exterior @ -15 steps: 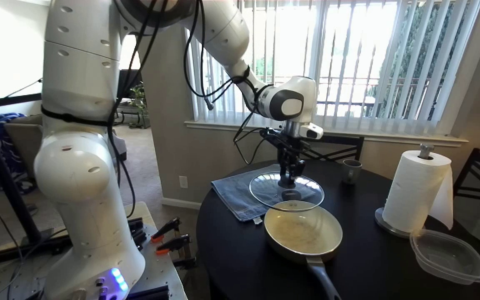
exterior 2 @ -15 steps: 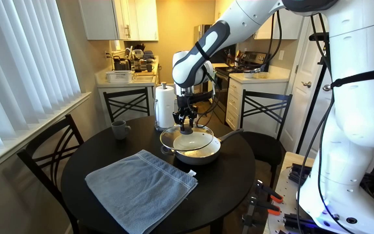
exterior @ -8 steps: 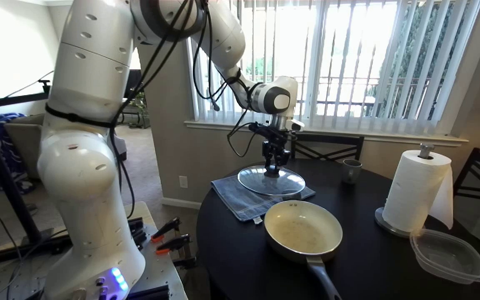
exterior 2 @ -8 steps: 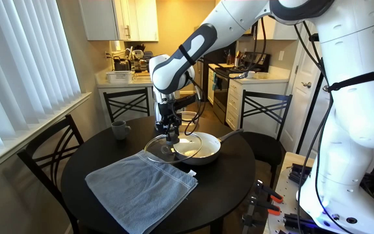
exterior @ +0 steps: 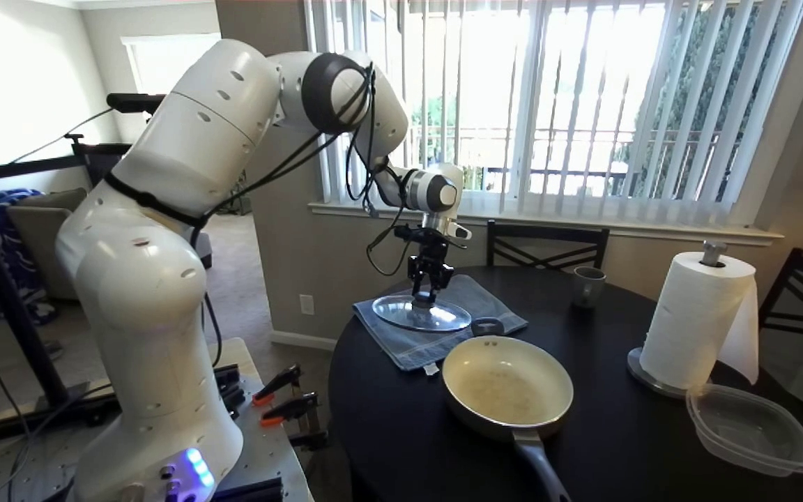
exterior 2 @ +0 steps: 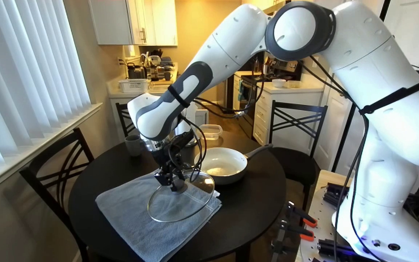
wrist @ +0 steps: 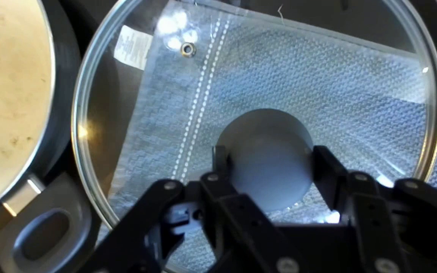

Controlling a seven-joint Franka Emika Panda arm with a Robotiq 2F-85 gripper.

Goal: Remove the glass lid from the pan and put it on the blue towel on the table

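The glass lid (exterior: 401, 315) is held over the blue towel (exterior: 405, 354). It also shows in an exterior view (exterior 2: 193, 205) and the wrist view (wrist: 79, 125). My gripper (exterior: 424, 296) is shut on the lid's dark knob (wrist: 269, 182), one finger on each side. In the wrist view, the lid's pan-side edge reaches past the towel's edge. I cannot tell whether the lid touches the towel (exterior 2: 129, 214). The uncovered pan (exterior: 506, 387) stands beside the towel on the dark table (exterior: 624, 425), its small loop handle (wrist: 42, 235) close to the lid.
A grey mug (exterior: 587, 287) stands near the window side. A paper towel roll (exterior: 694, 324) and a clear plastic container (exterior: 750, 432) stand beyond the pan. The pan's long handle (exterior: 541, 464) points away from the towel. Black chairs (exterior 2: 64, 182) surround the table.
My gripper has carried the lid from above the pan's edge across and down to over the towel. The pan and towel have not moved.
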